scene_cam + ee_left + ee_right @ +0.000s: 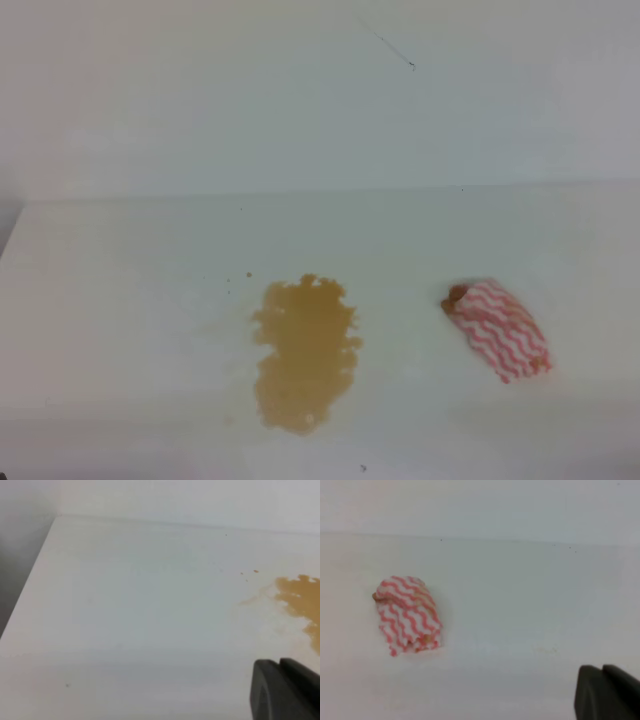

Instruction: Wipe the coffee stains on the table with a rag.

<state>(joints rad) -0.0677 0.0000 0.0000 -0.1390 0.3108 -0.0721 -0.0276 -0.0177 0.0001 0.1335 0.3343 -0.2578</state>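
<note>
The coffee stain (303,352) is a golden-brown blotch with ragged edges on the white table (120,300), left of centre. Its edge also shows in the left wrist view (300,600) at the right. The red-and-white zigzag rag (498,330) lies bunched on the table to the right of the stain, apart from it, its brown-stained end pointing back left. It shows in the right wrist view (407,615) at the left. No gripper shows in the exterior view. Only a dark finger shows at the bottom right of the left wrist view (285,692) and of the right wrist view (605,692). Neither touches anything.
A pale wall (320,90) rises behind the table's back edge. The table's left edge (30,585) drops off to a dark gap. A few tiny brown specks (249,275) lie just left of the stain's back end.
</note>
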